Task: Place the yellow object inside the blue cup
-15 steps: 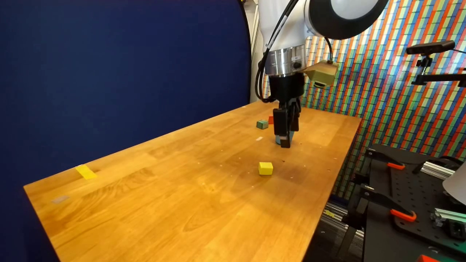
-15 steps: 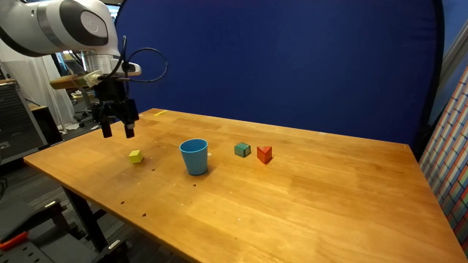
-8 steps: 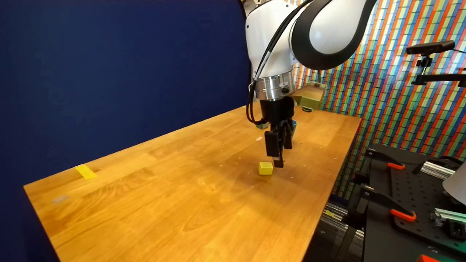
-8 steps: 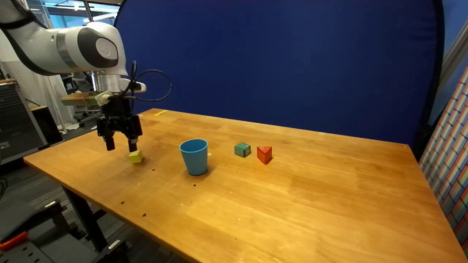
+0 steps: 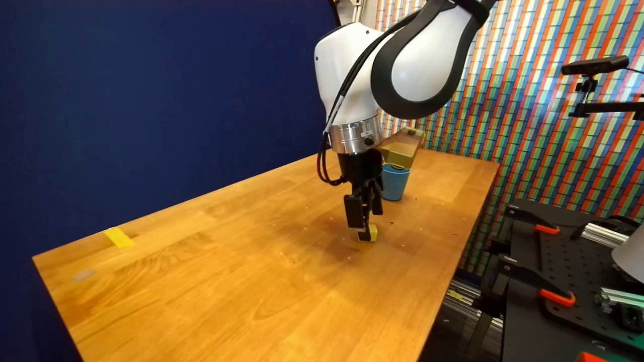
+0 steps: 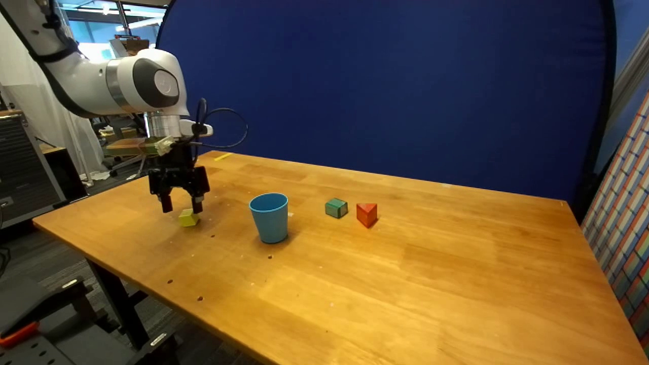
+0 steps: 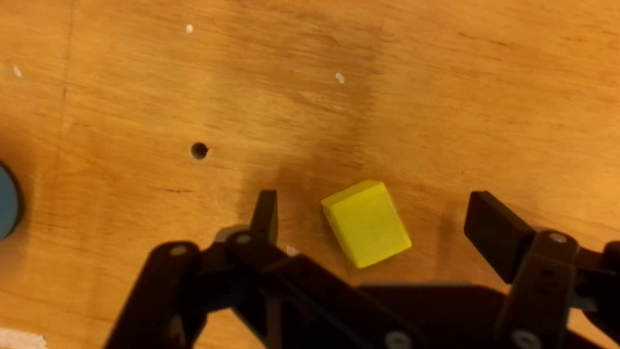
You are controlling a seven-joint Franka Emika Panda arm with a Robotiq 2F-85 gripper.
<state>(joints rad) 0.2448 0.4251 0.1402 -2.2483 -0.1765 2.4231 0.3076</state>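
Note:
The yellow block (image 6: 188, 218) rests on the wooden table, turned at an angle to the jaws. In an exterior view it is partly covered by a fingertip (image 5: 373, 233). My gripper (image 6: 181, 204) is open and just above it. In the wrist view the block (image 7: 368, 225) lies between the two spread fingers with a gap on each side, nearer the left finger. The light-blue cup (image 6: 271, 220) stands upright near the block. It also shows in an exterior view behind the gripper (image 5: 395, 183) and at the left edge of the wrist view (image 7: 7, 201).
A green block (image 6: 336, 208) and a red triangular block (image 6: 367, 215) sit beyond the cup; the arm hides them in an exterior view. A flat yellow tape patch (image 5: 119, 237) lies at the table's far edge. Black clamps with orange tips (image 5: 557, 297) stand beside the table.
My gripper has come down and across to the yellow block, staying open. The block, the cup and the other blocks have not moved.

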